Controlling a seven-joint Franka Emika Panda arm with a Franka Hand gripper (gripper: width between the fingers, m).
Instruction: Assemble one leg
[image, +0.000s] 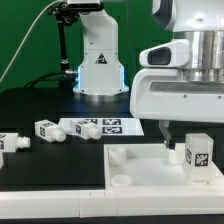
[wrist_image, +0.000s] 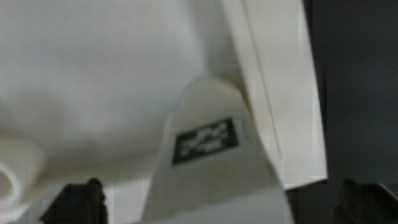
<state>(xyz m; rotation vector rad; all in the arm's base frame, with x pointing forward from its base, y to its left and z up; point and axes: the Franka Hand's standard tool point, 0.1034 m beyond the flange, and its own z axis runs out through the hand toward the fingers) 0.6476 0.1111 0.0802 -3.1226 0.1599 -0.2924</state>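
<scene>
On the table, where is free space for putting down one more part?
Free: the black table left of the tabletop in the exterior view, below the loose legs. Crowded: around the marker board, and the tabletop's right corner, where the gripper is at the leg.

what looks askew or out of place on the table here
Nothing looks damaged or spilled. Three spare legs lie tipped over, loose on the black table at the exterior view's left, while the gripper is open at a leg standing upright on the white tabletop.
</scene>
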